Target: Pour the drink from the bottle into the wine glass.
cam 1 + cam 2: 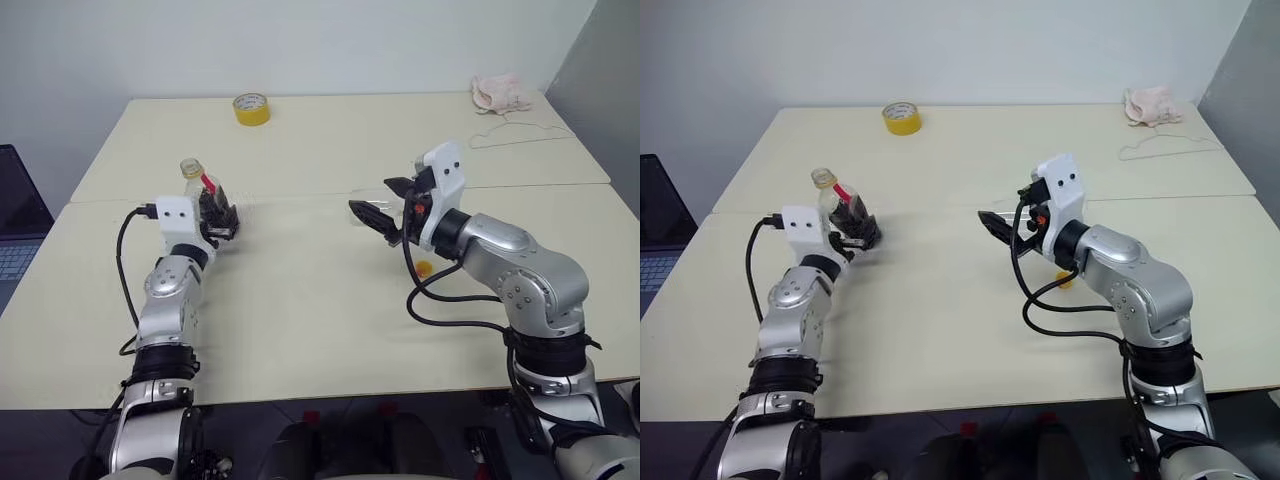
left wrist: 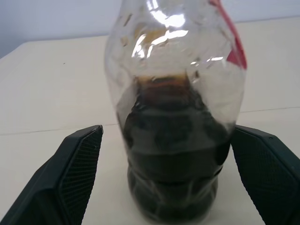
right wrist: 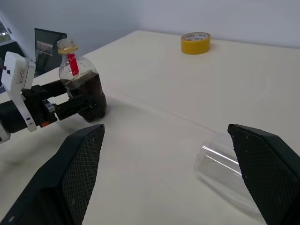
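At nine o'clock on the pale, matt table (image 1: 320, 330) stands the bottle (image 1: 203, 190), a squat round body of clear, dimpled plastic with a red strip at the neck. The drink (image 2: 171, 154), almost black, fills its lower part and leaves a brownish film above. My left gripper (image 1: 222, 222) sits around the base with its jaws spread wide; the black, cross-hatched pads (image 2: 77, 164) stand on either side of the plastic, with table showing between each pad and the bottle wall, so I am not squeezing it.

Far off at twelve o'clock lies a yellow roll of tape (image 1: 251, 108), flat on its side near the table's back edge.

Toward three o'clock my right gripper (image 1: 385, 205) hangs over the middle of the table, jaws also wide apart and holding nothing. Just before its textured fingers (image 3: 267, 173) the wine glass (image 3: 222, 171) lies tipped on its side on the table, clear and smooth, only the rounded bowl visible. A small orange thing (image 1: 424, 268) lies under that arm; I cannot tell what it is.

At one to two o'clock, in the far corner, sit a crumpled pinkish cloth (image 1: 500, 93) and a thin wire hanger (image 1: 520, 130).
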`<state>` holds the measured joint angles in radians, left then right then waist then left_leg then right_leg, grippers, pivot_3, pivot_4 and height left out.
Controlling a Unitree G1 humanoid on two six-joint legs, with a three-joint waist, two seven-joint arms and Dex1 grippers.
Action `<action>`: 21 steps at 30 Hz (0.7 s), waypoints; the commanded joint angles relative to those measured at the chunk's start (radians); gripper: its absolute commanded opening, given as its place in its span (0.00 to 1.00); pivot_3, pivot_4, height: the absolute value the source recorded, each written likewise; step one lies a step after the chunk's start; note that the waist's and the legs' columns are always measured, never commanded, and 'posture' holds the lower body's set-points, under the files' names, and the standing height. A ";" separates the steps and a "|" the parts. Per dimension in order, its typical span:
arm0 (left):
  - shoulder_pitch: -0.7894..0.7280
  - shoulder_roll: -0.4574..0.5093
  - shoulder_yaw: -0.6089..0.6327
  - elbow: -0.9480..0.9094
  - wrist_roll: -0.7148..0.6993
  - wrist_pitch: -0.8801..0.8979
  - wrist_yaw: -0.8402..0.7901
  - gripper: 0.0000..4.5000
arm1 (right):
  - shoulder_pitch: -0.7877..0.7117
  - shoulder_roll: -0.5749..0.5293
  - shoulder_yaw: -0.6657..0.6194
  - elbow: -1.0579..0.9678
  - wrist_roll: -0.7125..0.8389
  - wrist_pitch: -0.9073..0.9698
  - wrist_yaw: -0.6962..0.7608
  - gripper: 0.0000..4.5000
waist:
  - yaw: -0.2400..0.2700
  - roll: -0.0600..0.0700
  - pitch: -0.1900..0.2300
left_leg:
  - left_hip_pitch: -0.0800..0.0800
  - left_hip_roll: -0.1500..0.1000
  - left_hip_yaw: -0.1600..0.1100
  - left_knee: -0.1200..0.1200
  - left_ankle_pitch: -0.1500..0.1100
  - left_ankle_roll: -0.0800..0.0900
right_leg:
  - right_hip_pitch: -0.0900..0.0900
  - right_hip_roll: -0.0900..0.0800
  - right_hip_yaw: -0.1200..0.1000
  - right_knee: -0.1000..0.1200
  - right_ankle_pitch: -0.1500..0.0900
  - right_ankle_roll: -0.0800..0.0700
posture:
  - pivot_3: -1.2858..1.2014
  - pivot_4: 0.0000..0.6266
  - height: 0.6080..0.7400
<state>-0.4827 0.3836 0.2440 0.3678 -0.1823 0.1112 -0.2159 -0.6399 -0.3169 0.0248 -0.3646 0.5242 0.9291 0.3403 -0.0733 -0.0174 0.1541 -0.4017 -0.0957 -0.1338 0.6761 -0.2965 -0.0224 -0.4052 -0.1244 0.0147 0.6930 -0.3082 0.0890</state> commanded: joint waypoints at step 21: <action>0.180 0.071 -0.028 -0.353 -0.101 0.240 -0.202 0.99 | -0.036 -0.029 -0.016 0.059 -0.029 -0.041 0.071 1.00 | 0.015 0.000 0.000 | 0.000 0.000 0.000 0.000 0.000 0.000 | 0.000 0.000 0.000 -0.001 0.000 0.000 | 0.52 0.24 1.00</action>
<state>-0.3067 0.4330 0.2167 0.0825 -0.2612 0.3398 -0.3854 -0.6449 -0.3354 0.0304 -0.2965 0.4926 0.9066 0.3923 -0.0587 -0.0173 0.1541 -0.4017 -0.0955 -0.1335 0.6761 -0.2965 -0.0224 -0.4049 -0.1241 0.0148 0.6918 -0.3082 0.0890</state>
